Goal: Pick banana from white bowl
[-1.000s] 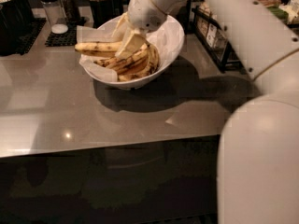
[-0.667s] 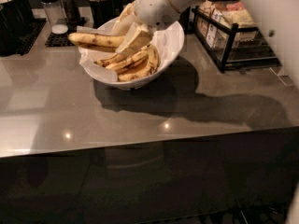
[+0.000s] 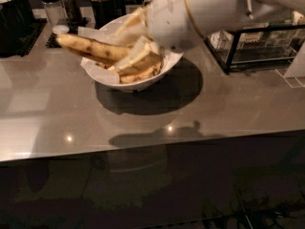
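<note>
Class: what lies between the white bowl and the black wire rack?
Only bare, shadowed counter, in the camera view; the gripper is over the white bowl.

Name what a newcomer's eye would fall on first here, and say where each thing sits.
The big white robot arm fills the upper right, its pincer above the white bowl at the back of the grey counter. A long speckled banana juts out leftward over the bowl's rim, above shorter bananas inside.

Glossy grey counter (image 3: 228, 109), black wire rack (image 3: 248, 46)
</note>
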`<state>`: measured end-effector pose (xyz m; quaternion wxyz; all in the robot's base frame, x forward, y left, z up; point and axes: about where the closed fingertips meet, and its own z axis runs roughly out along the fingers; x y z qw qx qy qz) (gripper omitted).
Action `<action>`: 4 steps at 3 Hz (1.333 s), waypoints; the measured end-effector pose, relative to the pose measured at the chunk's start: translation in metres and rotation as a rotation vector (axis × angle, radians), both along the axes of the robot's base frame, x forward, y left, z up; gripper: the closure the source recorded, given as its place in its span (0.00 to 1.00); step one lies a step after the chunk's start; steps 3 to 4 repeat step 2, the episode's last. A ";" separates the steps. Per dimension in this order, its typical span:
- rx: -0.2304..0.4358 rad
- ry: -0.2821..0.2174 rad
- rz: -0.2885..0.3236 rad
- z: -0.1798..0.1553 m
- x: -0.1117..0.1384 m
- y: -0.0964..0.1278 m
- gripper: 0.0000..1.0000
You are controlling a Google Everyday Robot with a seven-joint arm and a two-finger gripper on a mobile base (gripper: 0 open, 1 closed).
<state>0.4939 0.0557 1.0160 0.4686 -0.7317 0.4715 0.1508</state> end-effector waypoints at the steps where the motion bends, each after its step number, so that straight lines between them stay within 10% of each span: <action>1: 0.034 0.091 -0.077 -0.046 -0.019 -0.024 1.00; 4: 0.025 0.109 -0.086 -0.055 -0.024 -0.028 1.00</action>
